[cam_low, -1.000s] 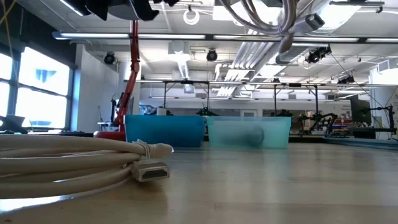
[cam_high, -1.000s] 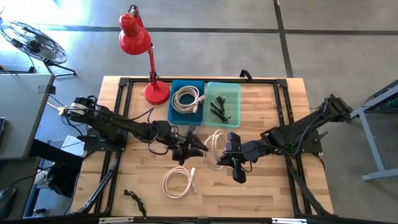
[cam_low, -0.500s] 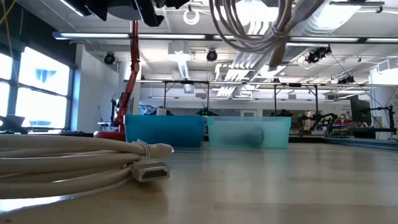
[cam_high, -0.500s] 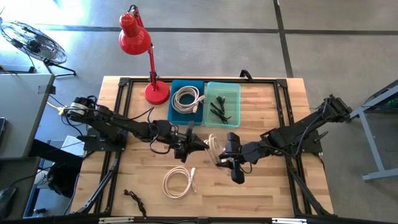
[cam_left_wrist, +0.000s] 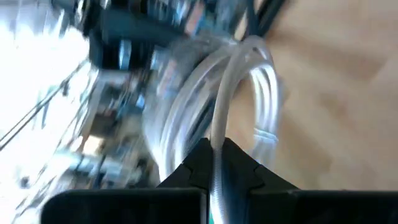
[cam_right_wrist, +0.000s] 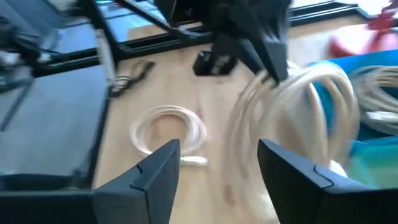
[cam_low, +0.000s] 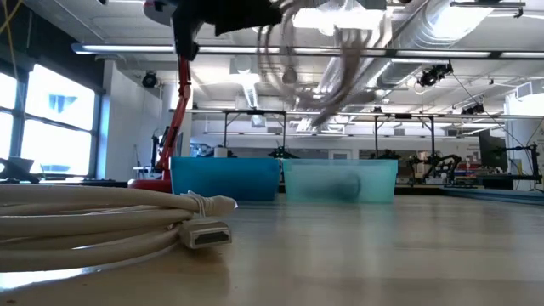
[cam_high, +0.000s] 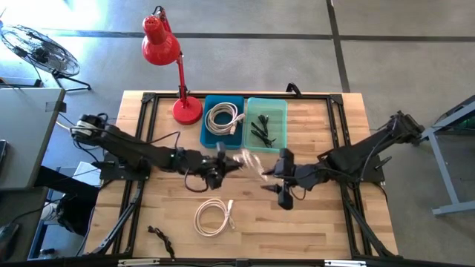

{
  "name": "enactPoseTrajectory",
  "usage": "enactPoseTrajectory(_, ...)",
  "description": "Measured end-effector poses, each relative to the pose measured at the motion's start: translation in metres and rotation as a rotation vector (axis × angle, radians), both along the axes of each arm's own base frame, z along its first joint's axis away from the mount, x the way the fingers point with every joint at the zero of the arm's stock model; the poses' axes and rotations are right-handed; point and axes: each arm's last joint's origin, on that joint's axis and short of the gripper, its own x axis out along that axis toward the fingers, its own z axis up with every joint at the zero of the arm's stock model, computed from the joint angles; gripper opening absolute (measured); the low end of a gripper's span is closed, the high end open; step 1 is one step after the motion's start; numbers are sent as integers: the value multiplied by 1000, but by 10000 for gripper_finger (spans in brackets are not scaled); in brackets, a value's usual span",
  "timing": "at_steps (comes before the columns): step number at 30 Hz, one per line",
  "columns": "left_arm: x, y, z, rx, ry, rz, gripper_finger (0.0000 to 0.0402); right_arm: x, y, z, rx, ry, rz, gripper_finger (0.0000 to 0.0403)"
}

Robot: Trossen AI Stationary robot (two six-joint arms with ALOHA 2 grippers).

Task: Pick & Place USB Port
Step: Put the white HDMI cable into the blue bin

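Above the middle of the wooden table (cam_high: pixel 319 222), my left gripper (cam_high: pixel 221 166) is pinched tight on a coil of white cable (cam_high: pixel 251 160), holding it up in the air. From my left wrist I see my two dark fingers (cam_left_wrist: pixel 193 171) squeezed on one strand, with the loops (cam_left_wrist: pixel 249 93) hanging past them. The coil looks blurry in most pictures.

My right gripper (cam_high: pixel 283 185) is just beside the coil, on its other side. Its fingers (cam_right_wrist: pixel 155 174) are spread wide apart and hold nothing. The cable sits in front of them, not between them.

A second coil of white cable (cam_high: pixel 214 216) lies flat on the table, nearer the front edge. Its plug end (cam_low: pixel 208 233) rests on the wood.

At the back of the table stand two bins, touching side by side. The blue bin (cam_high: pixel 211 139) has a white cable in it. The green bin (cam_high: pixel 280 107) has small dark things in it. A red lamp (cam_high: pixel 165 52) stands beside the blue bin.
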Motion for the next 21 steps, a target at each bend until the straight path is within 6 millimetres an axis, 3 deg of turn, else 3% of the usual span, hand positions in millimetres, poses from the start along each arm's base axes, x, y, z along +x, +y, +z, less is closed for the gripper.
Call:
enactPoseTrajectory(7, -29, 12, 26, 106, 13, 263, 9, -20, -16, -5, -187, 119, -181, 207)
enactPoseTrajectory(11, -38, 29, 36, 210, 32, 401, 9, -28, -22, -10, -302, 179, -260, 208)
enactPoseTrajectory(16, -39, 71, 41, 231, 37, 530, 9, -34, -28, -14, -393, 217, -355, 208)
enactPoseTrajectory(21, -34, 129, 27, 161, 80, 628, 9, -37, -30, -15, -450, 234, -384, 208)
